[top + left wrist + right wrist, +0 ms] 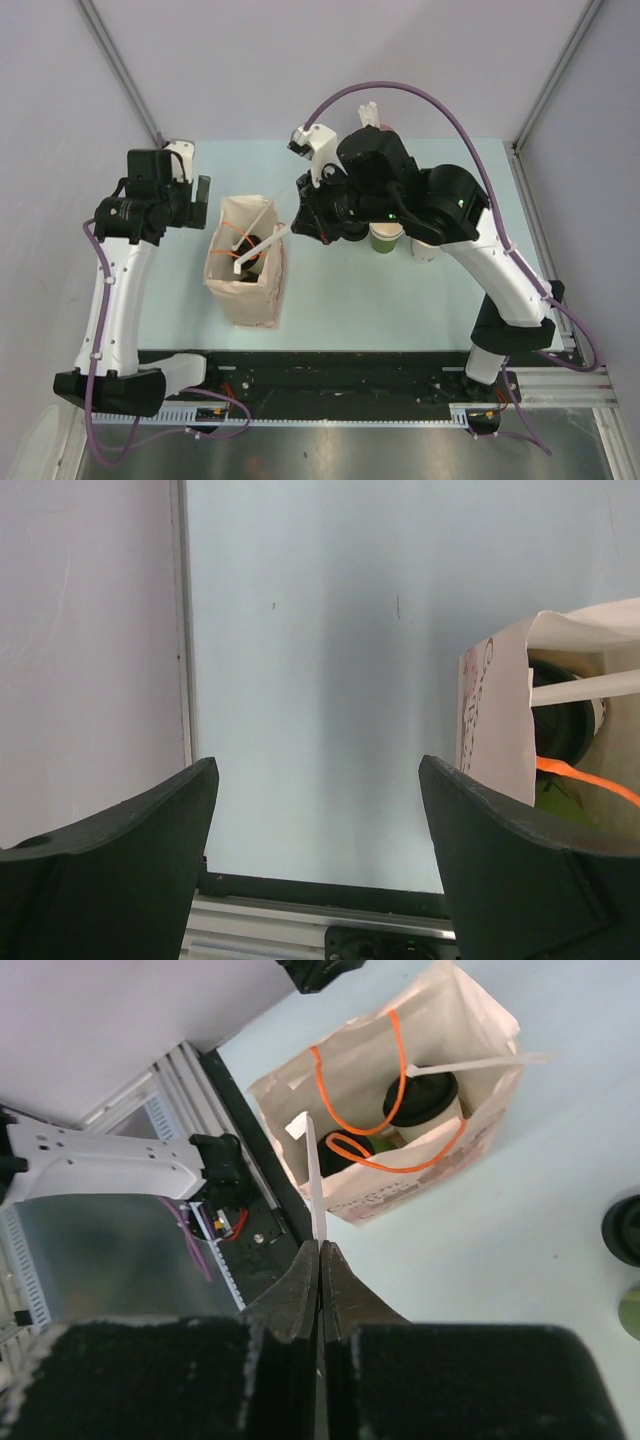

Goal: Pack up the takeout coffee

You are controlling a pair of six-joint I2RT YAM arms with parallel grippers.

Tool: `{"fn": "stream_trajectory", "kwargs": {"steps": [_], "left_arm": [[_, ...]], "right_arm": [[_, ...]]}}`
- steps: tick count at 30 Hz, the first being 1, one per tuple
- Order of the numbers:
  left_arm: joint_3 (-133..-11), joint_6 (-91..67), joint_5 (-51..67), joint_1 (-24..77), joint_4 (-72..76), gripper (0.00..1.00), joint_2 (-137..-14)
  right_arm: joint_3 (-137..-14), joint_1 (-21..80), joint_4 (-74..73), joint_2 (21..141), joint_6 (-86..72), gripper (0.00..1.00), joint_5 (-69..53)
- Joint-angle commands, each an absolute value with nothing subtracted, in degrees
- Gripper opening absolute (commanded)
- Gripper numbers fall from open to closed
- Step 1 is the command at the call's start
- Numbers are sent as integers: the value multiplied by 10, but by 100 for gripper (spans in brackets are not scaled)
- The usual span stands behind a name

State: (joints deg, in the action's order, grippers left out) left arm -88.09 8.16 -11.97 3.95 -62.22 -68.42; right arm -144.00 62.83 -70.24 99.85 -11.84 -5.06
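Right pincer (320, 1250): clenched on a white straw (314, 1185), gripped at one end so the free end reaches over the bag's right rim. My reading is that the long hold lets the tip drop in beside the drinks while the pincer stays outside the opening.

Bag (400, 1188): upright on the table (560, 1190), mouth open, orange handles (585, 778) flopped inward. Inside the bag are two lidded cups (420, 1092), side by side, black lids up. One body is white; the other is mostly hidden, showing a glimpse of green. A second straw (470, 1063) leans out of the bag's top.

Right of the bag, a green cup (386, 238) sits on the table, partly hidden under the right arm.

Right arm: arches high from its base and doubles back toward the bag, wrist tipped down.

Left pincer (318, 770): released, nothing between the jaws, hanging just left of the bag. The left arm rises from its base and turns in at the wrist, apparently parked clear.
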Motion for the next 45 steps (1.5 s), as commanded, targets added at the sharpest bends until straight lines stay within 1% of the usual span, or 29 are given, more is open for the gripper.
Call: {"fn": "stream_trajectory", "kwargs": {"steps": [1,3,6,7,10,15,21,23,24,25,26,29,30,31,34,37,39,40,42,44,45], "left_arm": [[-866,103,-125,34,-616,87,-664],[-864,104,-123,33,-616,87,-664],[-862,104,-120,33,-616,87,-667],[-862,103,-120,33,-615,87,-668],[-863,103,-120,33,-615,87,-672],[-864,103,-113,33,-615,87,-671],[-858,102,-113,33,-615,87,-671],[-860,103,-114,33,-615,87,-671],[-860,103,-114,33,-616,87,-671],[-860,104,-114,33,-616,87,-671],[-861,104,-114,33,-616,87,-671],[-861,104,-113,33,-615,87,-672],[-861,104,-113,33,-616,87,-673],[-861,104,-113,33,-616,87,-672],[-861,105,-118,33,-617,87,-672],[-859,105,-120,33,-617,87,-673],[-859,104,-123,32,-616,88,-675],[-859,102,-129,31,-617,88,-677],[-858,98,-133,26,-617,88,-678],[-853,86,-127,19,-616,89,-679],[-851,81,-120,15,-616,90,-679]], "right_arm": [[-1497,635,-729,1022,-93,0,2],[-1517,634,-722,1044,-81,0,18],[-1512,636,-705,1060,-49,0,6],[-1510,635,-704,1065,-47,0,-21],[-1512,639,-717,1090,-35,0,-51],[-1510,648,-716,1110,-19,0,-80],[-1509,657,-695,1125,-18,0,-67],[-1511,659,-694,1129,-16,33,-56],[-1512,658,-690,1129,-18,46,-49],[-1509,655,-673,1120,-23,67,-50],[-1505,652,-662,1114,-25,76,-52],[-1484,640,-612,1086,-44,90,-53],[-1483,635,-600,1080,-53,96,-53],[-1477,620,-574,1075,-64,100,-54],[-1444,595,-513,1036,-115,100,-47],[-1401,544,-465,989,-178,100,-45],[-1334,493,-452,940,-230,100,-11],[-1306,477,-453,924,-240,100,0],[-1246,422,-472,877,-273,100,73],[-1207,382,-508,847,-276,100,98],[-1161,347,-520,820,-264,100,125]]}}
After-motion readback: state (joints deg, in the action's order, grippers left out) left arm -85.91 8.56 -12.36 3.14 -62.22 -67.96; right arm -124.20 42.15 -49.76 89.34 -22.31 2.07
